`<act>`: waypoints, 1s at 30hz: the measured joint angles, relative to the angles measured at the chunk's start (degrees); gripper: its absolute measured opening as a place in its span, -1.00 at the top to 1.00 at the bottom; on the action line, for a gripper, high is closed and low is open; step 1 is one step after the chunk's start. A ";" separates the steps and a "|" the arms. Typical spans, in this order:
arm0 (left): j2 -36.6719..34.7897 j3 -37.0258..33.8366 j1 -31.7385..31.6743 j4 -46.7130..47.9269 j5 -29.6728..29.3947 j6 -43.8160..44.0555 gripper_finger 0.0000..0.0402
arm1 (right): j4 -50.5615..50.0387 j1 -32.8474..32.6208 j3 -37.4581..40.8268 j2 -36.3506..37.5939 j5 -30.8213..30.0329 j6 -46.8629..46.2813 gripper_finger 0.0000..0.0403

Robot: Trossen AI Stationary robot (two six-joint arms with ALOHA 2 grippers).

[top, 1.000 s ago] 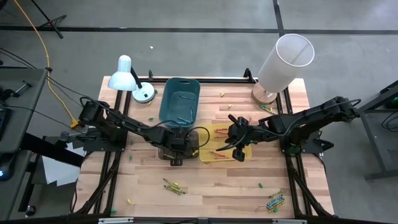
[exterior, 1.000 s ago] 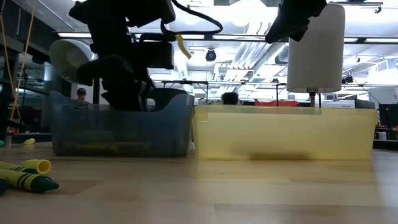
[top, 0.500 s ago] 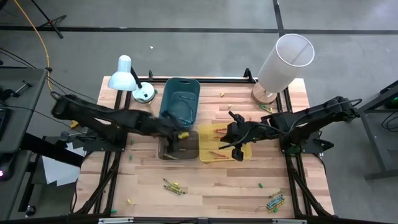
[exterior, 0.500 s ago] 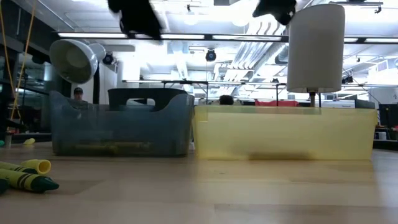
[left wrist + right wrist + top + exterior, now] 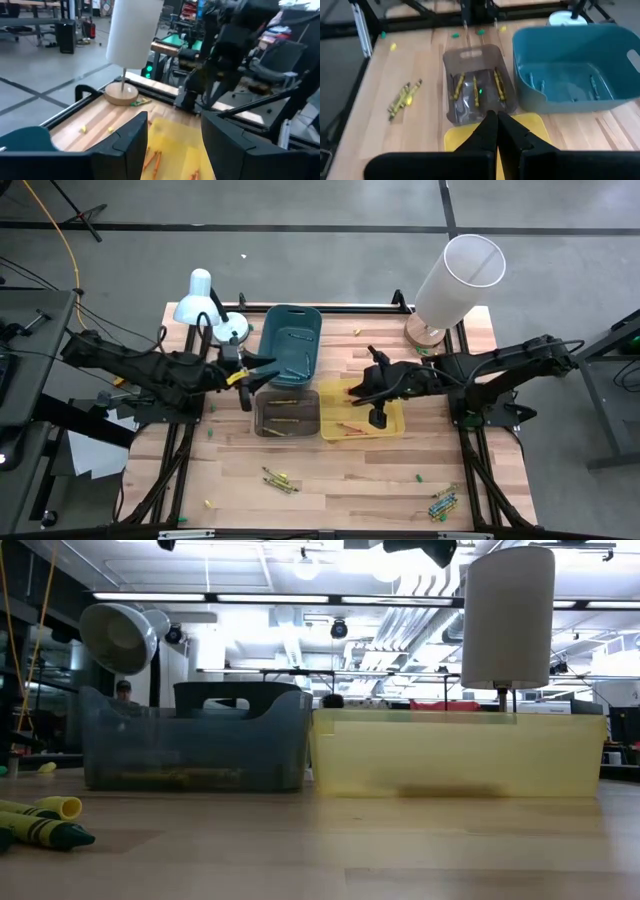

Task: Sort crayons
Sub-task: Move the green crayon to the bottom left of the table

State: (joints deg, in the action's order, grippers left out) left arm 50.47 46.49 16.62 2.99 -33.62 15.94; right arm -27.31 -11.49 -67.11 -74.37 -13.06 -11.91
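Yellow-green crayons lie in the clear grey bin. Orange crayons lie in the yellow bin, and blue ones in the teal bin. Loose crayons rest on the table near its front edge, more at the front right. My left gripper hangs open and level beside the teal bin's left side, nothing between its fingers. My right gripper is shut, raised over the yellow bin, pointing toward the clear bin.
A white desk lamp stands at the far left, and a tall white cylinder lamp on a wooden base at the far right. Small green and yellow bits dot the wooden table. In the low view, crayons lie at the near left.
My left gripper has risen out of the clear grey bin and pulled back toward the table's left edge, tipping from pointing down to level. My right gripper has lifted a little over the yellow bin and tipped toward level.
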 joint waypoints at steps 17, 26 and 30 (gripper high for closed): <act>1.21 -0.42 -0.04 0.15 -0.53 0.44 0.16 | -47.57 0.93 4.09 2.53 -9.02 -45.58 1.00; 1.21 -0.42 -0.04 0.14 -0.53 0.43 0.16 | -44.00 13.31 17.73 4.24 -4.39 -52.09 0.81; 1.21 -0.42 -0.04 0.13 -0.53 0.44 0.16 | -40.45 21.34 21.80 3.85 -4.56 -49.44 0.47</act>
State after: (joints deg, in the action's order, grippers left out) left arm 51.68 46.06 16.58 3.11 -34.15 16.38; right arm -67.76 9.86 -45.31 -70.52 -17.62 -61.35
